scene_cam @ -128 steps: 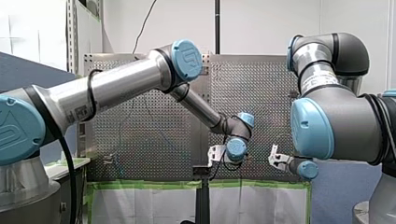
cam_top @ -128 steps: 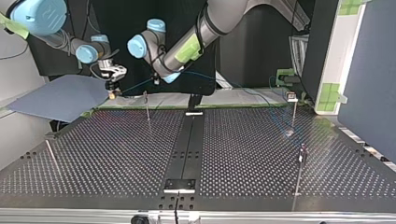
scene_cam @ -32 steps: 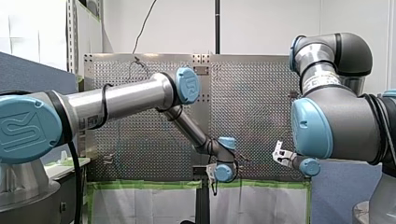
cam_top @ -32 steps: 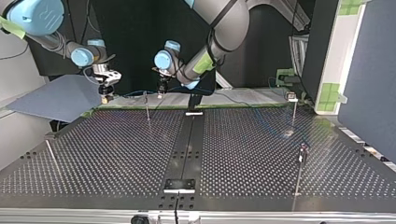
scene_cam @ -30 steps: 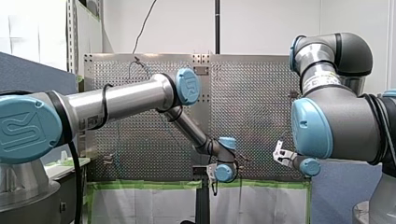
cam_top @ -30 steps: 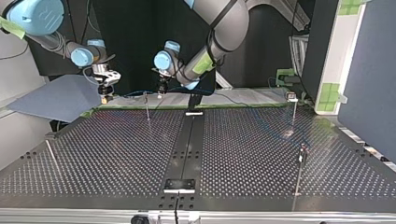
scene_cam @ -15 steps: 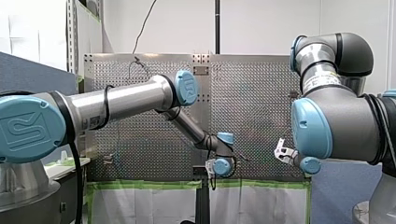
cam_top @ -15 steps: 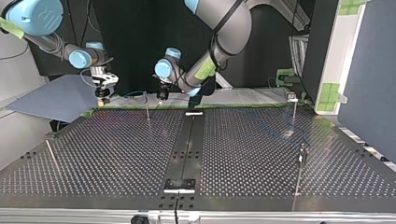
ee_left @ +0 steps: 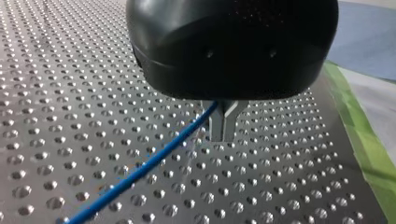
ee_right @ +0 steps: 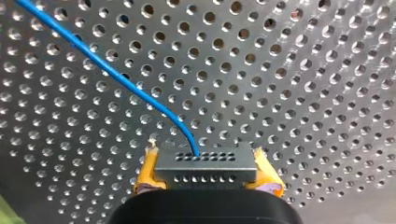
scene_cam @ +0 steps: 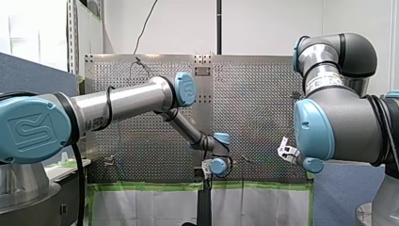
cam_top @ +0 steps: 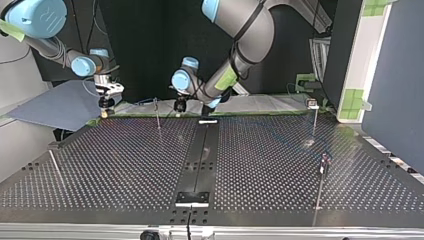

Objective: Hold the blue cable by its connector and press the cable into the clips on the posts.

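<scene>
At the top view's far left a thin post (cam_top: 55, 169) stands tilted near the edge of the perforated table (cam_top: 270, 165). Behind it, at the table's far edge and beside a grey-blue sheet (cam_top: 60, 105), my right gripper (cam_top: 104, 109) points down. In its own wrist view the yellow pads (ee_right: 148, 170) are clamped on either end of a grey connector (ee_right: 205, 164) with rows of small holes. The blue cable (ee_right: 121, 77) leaves the connector's middle and curves away over the table's holes.

Next to the right, a slim post (cam_top: 157, 114) rises at the far edge, between the two grippers. Only a faint trace of the cable shows near its top, and I cannot tell whether it sits in a clip.

Just right of that post hangs my left gripper (cam_top: 179, 106), black, close above the table. In its wrist view the metal fingers (ee_left: 216, 128) are drawn together with only a thin seam between them. The cable runs in at their root from one side, apparently pinched there, and slants off over the table.

A black rail (cam_top: 200, 150) crosses the table's middle. Further right stand two more posts, one at the far edge (cam_top: 314, 117) and one nearer the camera (cam_top: 322, 172), both well apart from the grippers.
</scene>
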`<state>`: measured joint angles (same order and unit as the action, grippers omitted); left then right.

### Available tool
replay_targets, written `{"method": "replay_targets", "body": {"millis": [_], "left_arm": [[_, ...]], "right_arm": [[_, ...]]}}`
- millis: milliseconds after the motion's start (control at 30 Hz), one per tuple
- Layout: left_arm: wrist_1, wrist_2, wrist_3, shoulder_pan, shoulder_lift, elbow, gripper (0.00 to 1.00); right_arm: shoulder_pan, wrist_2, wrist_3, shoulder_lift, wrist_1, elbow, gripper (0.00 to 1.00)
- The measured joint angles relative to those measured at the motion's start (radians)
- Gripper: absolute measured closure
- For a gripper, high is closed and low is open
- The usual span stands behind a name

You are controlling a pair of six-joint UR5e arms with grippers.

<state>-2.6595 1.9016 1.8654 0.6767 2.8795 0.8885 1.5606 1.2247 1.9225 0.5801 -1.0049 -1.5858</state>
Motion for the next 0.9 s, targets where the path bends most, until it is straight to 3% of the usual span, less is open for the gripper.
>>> {"method": "replay_targets", "body": {"millis": [367,667,900], "left_arm": [[-0.025,-0.002,0.0,-0.016,0.0,-0.008,1.0],[-0.037,-0.011,-0.003,-0.012,0.0,-0.014,1.0],[-0.036,-0.015,-0.004,-0.004,0.0,-0.001,1.0]], "right_arm": [[-0.001,0.014,0.001,-0.009,0.015,0.049,1.0],[-0.001,0.021,-0.008,-0.048,0.072,0.103,1.0],[-0.002,0.019,-0.006,-0.051,0.081,0.124,1.0]]}}
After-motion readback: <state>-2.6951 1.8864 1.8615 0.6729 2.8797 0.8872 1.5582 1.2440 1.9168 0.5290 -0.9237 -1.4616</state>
